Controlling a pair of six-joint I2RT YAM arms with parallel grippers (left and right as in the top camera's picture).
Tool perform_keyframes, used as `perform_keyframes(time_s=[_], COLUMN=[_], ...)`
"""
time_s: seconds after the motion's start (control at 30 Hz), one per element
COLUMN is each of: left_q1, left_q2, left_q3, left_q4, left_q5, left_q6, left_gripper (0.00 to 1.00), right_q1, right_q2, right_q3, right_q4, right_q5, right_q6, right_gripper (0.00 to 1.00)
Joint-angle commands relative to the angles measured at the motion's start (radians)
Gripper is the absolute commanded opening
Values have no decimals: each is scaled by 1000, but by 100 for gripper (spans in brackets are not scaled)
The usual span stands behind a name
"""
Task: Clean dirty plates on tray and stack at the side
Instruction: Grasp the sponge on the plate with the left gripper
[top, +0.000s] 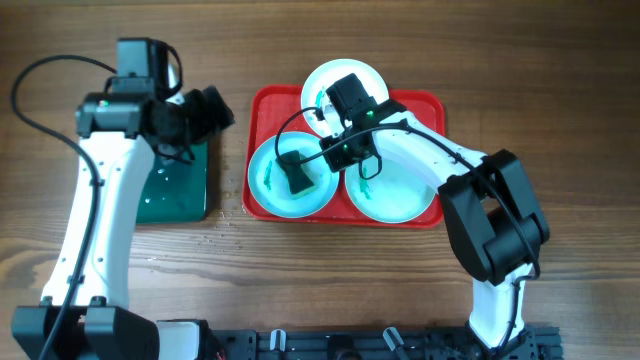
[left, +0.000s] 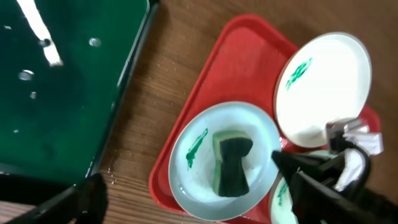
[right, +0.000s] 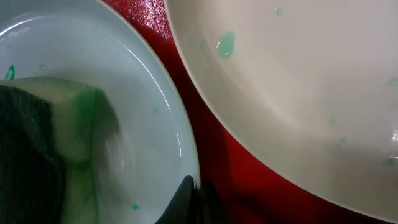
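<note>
Three plates lie on the red tray: a white one at the back, a pale aqua one front left and a pale aqua one front right. A green sponge lies in the front-left plate. My right gripper is low at that plate's right rim. In the right wrist view its fingertips pinch the rim, next to another plate. My left gripper hovers open and empty between the two trays.
A dark green tray with water drops lies left of the red tray on the wooden table. It also shows in the left wrist view. Teal smears mark the white plate and the front-left plate.
</note>
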Motion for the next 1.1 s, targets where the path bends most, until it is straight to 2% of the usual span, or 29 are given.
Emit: perform_keyframes(time_s=[0.0, 0.03, 0.13, 0.2, 0.33, 0.5, 0.63, 0.73, 0.8, 1.07], left_q1=[-30, -36, -63, -81, -118, -148, -150, -150, -150, -205], left_q2=[24, 30, 60, 87, 160, 250, 310, 335, 350, 374], left_q3=[-54, -63, -86, -100, -124, -124, -124, -124, -124, -129], left_q4=[30, 41, 90, 128, 171, 204, 221, 220, 220, 217], left_q5=[6, 13, 49, 55, 68, 125, 200, 205, 209, 235], left_q6=[1, 1, 0, -8, -76, -75, -75, -75, -74, -74], left_gripper=[81, 79, 60, 52, 45, 32, 32, 32, 43, 43], right_q1=[2, 1, 2, 1, 2, 1, 1, 1, 1, 1], right_q2=[21, 21, 21, 21, 21, 21, 21, 21, 21, 21], right_q3=[-8, -8, -8, -8, -8, -8, -8, -8, -8, -8], right_q4=[-5, -5, -5, -5, -6, -5, -8, -7, -7, -7], right_q5=[-5, -5, -5, -5, -5, -5, -5, -5, -5, -5], right_q6=[22, 22, 22, 22, 22, 22, 22, 22, 22, 29], right_gripper=[4, 4, 4, 4, 4, 5, 5, 5, 5, 5])
